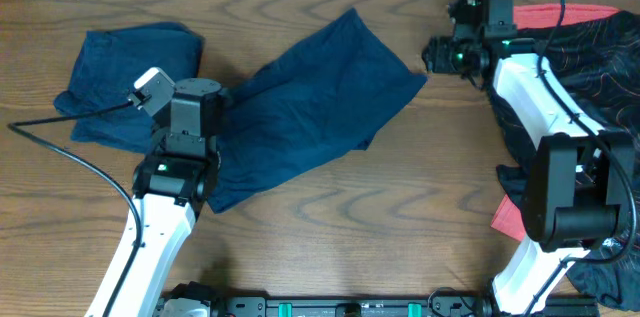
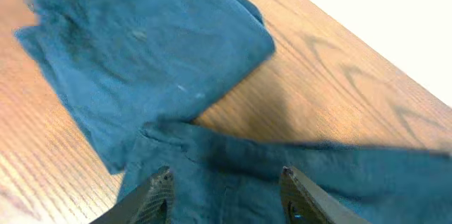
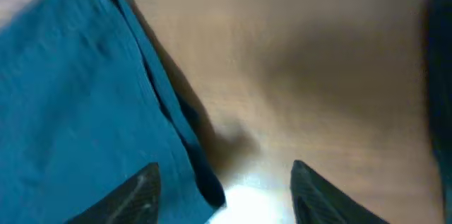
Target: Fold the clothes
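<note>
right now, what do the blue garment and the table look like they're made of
Blue garment: soft matte woven cloth, possibly cotton; it creases and folds. Table: wood or wood-look laminate, judging by the grain; faint sheen, cannot tell which.

The brown wood-grain surface (image 1: 400, 207) carries three groups of textile. Centre: a dark blue cloth garment (image 1: 320, 107), spread flat and running diagonally from lower left to upper right. Left: a folded dark blue cloth piece (image 1: 120, 87), touching the spread garment; whether the two are one item cannot be determined from the overhead view. Right edge: a heap of black fabric with thin red lines (image 1: 610, 67), with a plain red cloth corner (image 1: 507, 219) showing below it.
</note>
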`<move>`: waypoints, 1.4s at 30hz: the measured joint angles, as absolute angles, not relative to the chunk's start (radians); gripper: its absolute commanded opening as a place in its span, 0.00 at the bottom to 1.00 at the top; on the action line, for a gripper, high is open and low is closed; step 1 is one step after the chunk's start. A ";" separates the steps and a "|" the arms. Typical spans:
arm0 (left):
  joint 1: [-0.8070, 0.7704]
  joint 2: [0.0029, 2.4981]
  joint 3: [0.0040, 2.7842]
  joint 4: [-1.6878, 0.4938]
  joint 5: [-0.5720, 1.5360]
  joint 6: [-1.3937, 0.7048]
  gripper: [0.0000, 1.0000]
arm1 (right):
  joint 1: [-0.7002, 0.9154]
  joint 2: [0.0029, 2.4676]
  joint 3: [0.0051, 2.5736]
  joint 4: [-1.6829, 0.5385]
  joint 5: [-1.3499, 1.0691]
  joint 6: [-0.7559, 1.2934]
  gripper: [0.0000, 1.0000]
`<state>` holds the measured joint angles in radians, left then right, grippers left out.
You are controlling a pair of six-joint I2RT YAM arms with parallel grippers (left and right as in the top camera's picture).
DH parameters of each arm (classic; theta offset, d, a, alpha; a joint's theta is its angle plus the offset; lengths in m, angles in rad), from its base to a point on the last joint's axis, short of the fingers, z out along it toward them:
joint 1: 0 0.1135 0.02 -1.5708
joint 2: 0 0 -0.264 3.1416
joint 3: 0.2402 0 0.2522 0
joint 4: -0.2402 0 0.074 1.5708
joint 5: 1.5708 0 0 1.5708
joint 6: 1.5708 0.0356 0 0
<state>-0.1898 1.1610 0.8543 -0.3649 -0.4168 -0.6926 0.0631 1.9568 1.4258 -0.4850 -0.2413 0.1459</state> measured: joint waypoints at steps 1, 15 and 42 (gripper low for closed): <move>-0.190 1.165 0.854 -0.372 -0.391 -0.681 0.49 | 0.063 1.957 1.420 -0.495 -0.252 0.142 0.52; -0.191 1.476 0.855 -0.445 -0.251 -0.646 0.49 | 0.171 2.073 1.396 -0.453 -0.357 0.112 0.54; -0.191 1.502 0.854 -0.542 -0.191 -0.646 0.50 | 0.183 2.138 1.392 -0.052 -0.358 0.241 0.58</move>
